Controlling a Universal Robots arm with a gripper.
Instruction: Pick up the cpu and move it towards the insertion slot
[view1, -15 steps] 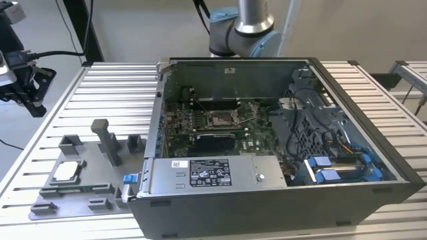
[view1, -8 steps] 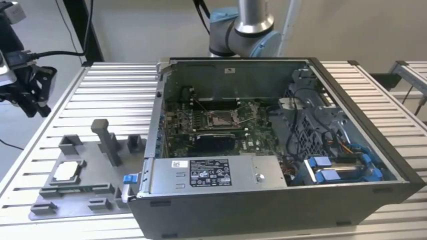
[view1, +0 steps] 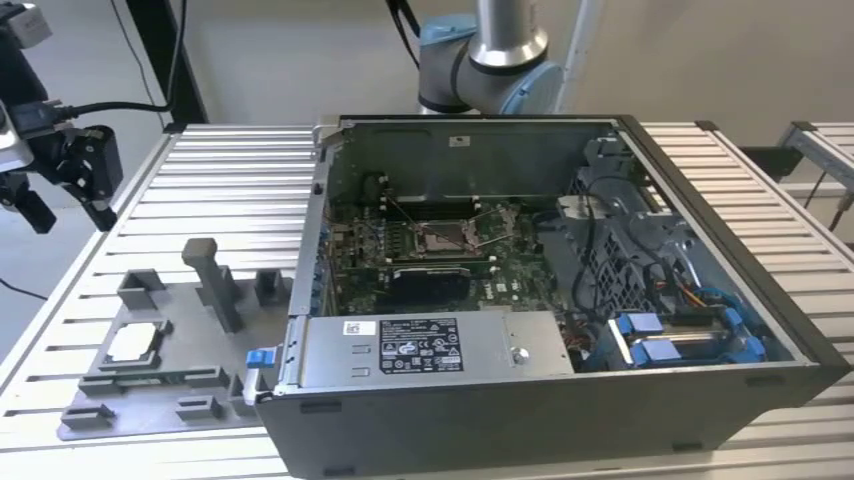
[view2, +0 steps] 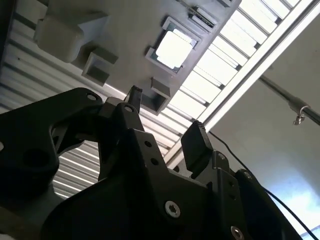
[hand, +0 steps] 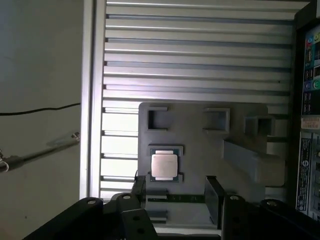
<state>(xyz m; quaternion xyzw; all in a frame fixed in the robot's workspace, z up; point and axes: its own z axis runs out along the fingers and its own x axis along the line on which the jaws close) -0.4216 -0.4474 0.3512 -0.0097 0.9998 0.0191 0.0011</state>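
On the grey fixture plate (view1: 187, 355) beside the computer case (view1: 534, 425), the cpu (hand: 164, 166) lies flat, untouched. The gripper (hand: 175, 194) hangs above it, well apart, jaws wide and empty. The insertion slot (view1: 445, 236) sits inside the case, near the exterior view's middle.

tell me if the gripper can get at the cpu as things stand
Likely yes. The cpu lies uncovered in its nest on the grey fixture plate, and the gripper is open and empty. The tall fixture post stands apart from the chip, so a descent from above looks free.
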